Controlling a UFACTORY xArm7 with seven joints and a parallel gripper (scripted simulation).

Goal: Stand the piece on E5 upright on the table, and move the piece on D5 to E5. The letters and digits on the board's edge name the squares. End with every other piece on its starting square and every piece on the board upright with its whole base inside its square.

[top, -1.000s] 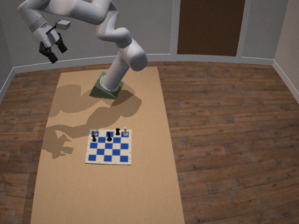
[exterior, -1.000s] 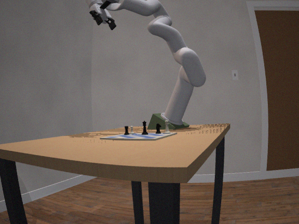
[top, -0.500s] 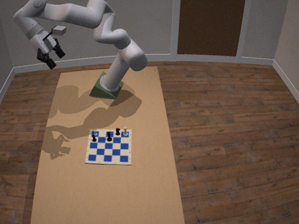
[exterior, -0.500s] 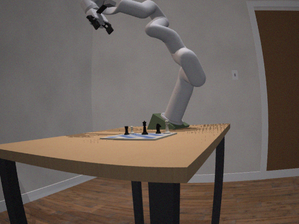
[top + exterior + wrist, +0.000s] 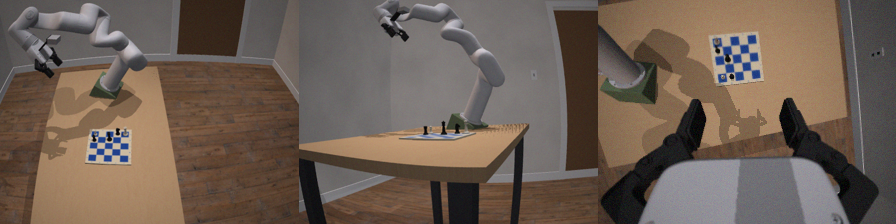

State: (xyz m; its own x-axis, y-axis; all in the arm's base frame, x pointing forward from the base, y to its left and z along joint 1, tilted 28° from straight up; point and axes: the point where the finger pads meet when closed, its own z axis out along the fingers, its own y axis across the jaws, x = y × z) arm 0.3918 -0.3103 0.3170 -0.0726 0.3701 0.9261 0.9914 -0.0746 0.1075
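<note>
while the end effector [image 5: 48, 65] hangs high (fingers wide), pieces stand.

Too small or cut off to read

The edge letters on the chessboard [image 5: 109, 148] are too small to read. In the wrist view, pieces on it are mere specks, and the arm above its green base [image 5: 645, 92] is cut off.

Worktop [image 5: 145, 181]: tan rectangular slab on dark legs [image 5: 516, 179], long axis running 12 to 6 o'clock in the top view.
Floor [image 5: 233, 129]: brown wooden planks, surrounding the worktop on all sides.
Door [image 5: 211, 26]: brown panel in a pale frame, at 1 o'clock in the top view.
Skirting board [image 5: 207, 57]: pale, along the wall foot.
Wall plate [image 5: 533, 74]: small, pale, left of the door in the exterior view.
</note>
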